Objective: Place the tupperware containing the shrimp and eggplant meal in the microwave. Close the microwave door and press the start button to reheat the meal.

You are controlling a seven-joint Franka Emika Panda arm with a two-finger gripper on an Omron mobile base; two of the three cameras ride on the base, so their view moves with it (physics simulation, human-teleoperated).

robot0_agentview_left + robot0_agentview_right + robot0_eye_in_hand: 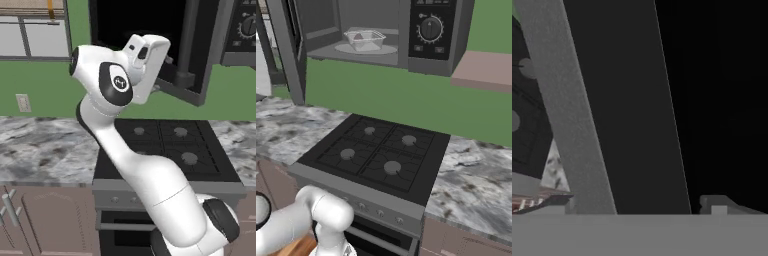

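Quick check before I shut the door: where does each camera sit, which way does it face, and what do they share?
Left base view: behind the arm's left, facing the open microwave door; white arm and pincer beside it.
Right base view: behind its right, facing the microwave with the tupperware inside; elbow at lower left.
Hand view: on the hand, close against the door; open pincer fingertips.
Shared: stove, door.

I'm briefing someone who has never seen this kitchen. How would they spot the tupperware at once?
Find the black four-burner stove set in the marble counter, then look up to the microwave mounted above it, its door swung open. On the pale round turntable plate inside sits the tupperware. It is the one clear, shallow tub there, with something reddish showing through.
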